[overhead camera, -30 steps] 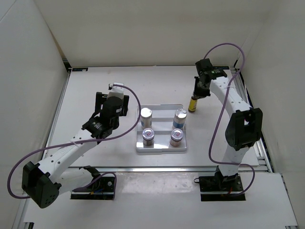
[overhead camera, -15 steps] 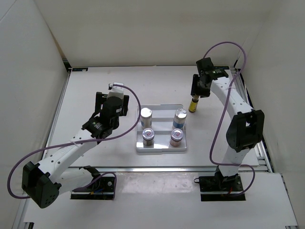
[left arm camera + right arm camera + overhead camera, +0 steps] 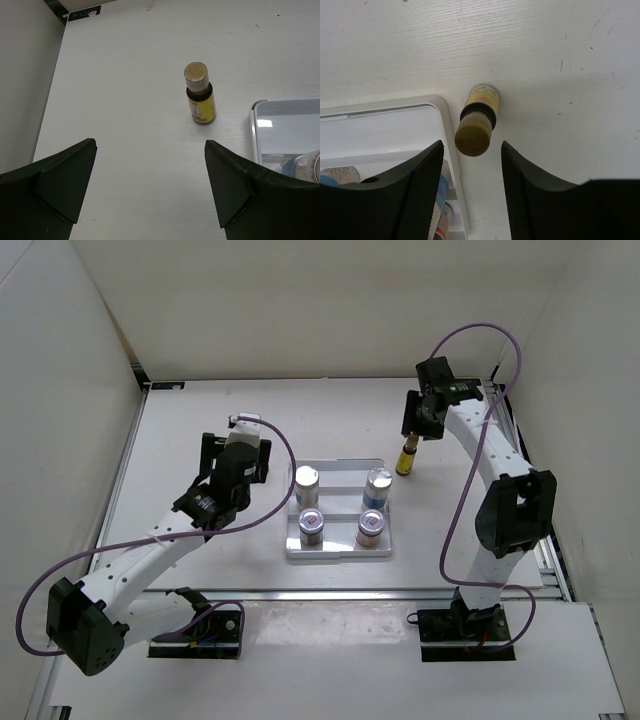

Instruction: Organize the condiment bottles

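Observation:
A white stepped tray (image 3: 340, 548) holds two white cylinders (image 3: 306, 481) (image 3: 377, 484) at the back and two short jars (image 3: 312, 525) (image 3: 371, 528) in front. One yellow bottle with a gold cap (image 3: 405, 459) stands upright on the table just right of the tray's far corner. My right gripper (image 3: 412, 428) is open above it. In the right wrist view the bottle (image 3: 480, 107) sits between the spread fingers of that gripper (image 3: 471, 148), untouched. My left gripper (image 3: 237, 452) is open and empty. The left wrist view shows a second yellow bottle (image 3: 201, 102) upright ahead of that gripper (image 3: 150, 145), left of the tray (image 3: 254, 125); it is hidden in the top view.
White walls enclose the table on the left, back and right. A black mark (image 3: 82, 13) sits at the far left corner. The tray's back step (image 3: 385, 135) lies left of the right-hand bottle. The arm bases and cables are at the near edge.
My right gripper has drawn slightly up and back from the yellow bottle, which stays standing in place. The left arm has not moved.

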`<state>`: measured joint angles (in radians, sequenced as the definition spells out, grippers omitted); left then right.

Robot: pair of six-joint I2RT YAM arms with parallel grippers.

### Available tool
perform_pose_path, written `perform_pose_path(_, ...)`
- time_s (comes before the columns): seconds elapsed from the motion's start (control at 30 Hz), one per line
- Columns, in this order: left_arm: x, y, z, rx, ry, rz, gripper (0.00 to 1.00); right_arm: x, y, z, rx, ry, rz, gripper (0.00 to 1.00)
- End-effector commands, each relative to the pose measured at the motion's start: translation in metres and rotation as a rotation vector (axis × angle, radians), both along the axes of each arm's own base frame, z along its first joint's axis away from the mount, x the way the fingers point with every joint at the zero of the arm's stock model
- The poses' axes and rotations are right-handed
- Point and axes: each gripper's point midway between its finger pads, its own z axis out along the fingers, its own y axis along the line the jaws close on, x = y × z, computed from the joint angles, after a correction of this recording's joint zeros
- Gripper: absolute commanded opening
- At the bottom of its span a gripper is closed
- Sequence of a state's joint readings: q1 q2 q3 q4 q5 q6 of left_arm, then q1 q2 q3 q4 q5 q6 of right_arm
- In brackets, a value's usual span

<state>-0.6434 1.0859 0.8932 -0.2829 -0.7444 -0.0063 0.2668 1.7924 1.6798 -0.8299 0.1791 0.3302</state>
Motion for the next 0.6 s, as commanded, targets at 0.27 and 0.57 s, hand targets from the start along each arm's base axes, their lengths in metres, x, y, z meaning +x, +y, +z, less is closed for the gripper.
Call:
perform_pose_path(0.27, 0.005, -0.005, 0.017, -0.027, -0.039, -0.006, 1.0, 0.025, 0.002, -0.013, 0.006, 0.007, 0.016, 0.44)
perform_pose_path(0.57, 0.006, -0.006, 0.014, -0.021, -0.032, -0.006, 1.0, 0.014, 0.004, 0.013, 0.008, -0.039, -0.01, 0.05)
